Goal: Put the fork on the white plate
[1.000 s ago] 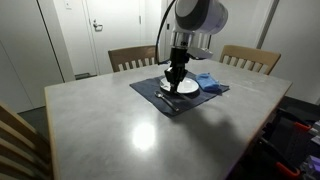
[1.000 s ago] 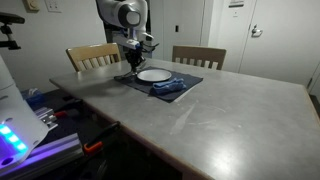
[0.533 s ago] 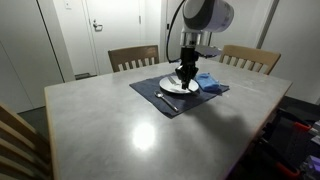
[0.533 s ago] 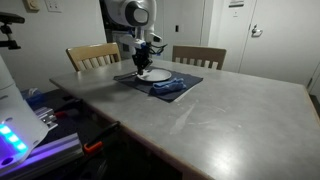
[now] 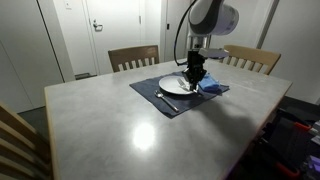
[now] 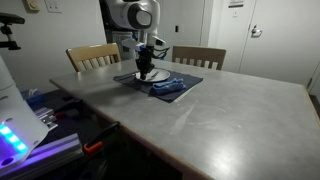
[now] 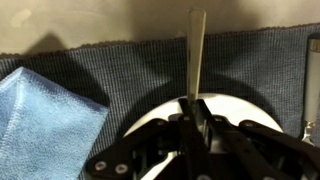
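Observation:
My gripper (image 7: 194, 108) is shut on the fork (image 7: 196, 50), whose slim metal handle sticks out past the fingertips over the dark placemat (image 7: 120, 65). The white plate (image 7: 236, 106) lies directly under the jaws. In both exterior views the gripper (image 5: 196, 76) (image 6: 146, 69) hangs low over the plate (image 5: 172, 87) (image 6: 155, 76), toward the side farthest from the chairs. The fork's tines are over the plate, clear of the fingers.
A blue cloth (image 7: 45, 120) (image 5: 210, 82) (image 6: 168, 87) lies on the placemat beside the plate. Another utensil (image 5: 166, 101) lies on the mat's near side. Two wooden chairs (image 5: 134, 57) (image 5: 250, 59) stand behind the grey table (image 5: 130, 125).
The gripper has moved sideways across the placemat with the fork, toward the blue cloth.

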Robot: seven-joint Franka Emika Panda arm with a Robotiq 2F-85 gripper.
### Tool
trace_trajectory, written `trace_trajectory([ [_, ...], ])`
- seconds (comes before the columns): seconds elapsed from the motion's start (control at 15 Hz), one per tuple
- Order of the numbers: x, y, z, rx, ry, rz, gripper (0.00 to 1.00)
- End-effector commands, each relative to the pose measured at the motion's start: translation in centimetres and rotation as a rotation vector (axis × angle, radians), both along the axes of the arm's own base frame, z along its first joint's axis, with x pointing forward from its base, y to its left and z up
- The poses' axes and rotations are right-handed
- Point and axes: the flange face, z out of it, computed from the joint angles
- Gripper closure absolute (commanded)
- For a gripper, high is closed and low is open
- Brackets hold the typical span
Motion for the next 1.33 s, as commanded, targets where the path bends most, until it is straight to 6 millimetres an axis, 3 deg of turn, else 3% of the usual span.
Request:
trace_trajectory([
  [0.0,-0.7,0.1,-0.5,-0.007,0.035,-0.016,0.97],
  [1.13,-0.5,0.7,-1.6,0.013,0.062,-0.012,0.97],
  [1.2,-0.5,0.7,-1.6,0.012,0.062,-0.012,0.70],
  [1.27,-0.4,0.7,-1.6,0.011,0.063,-0.012,0.64],
])
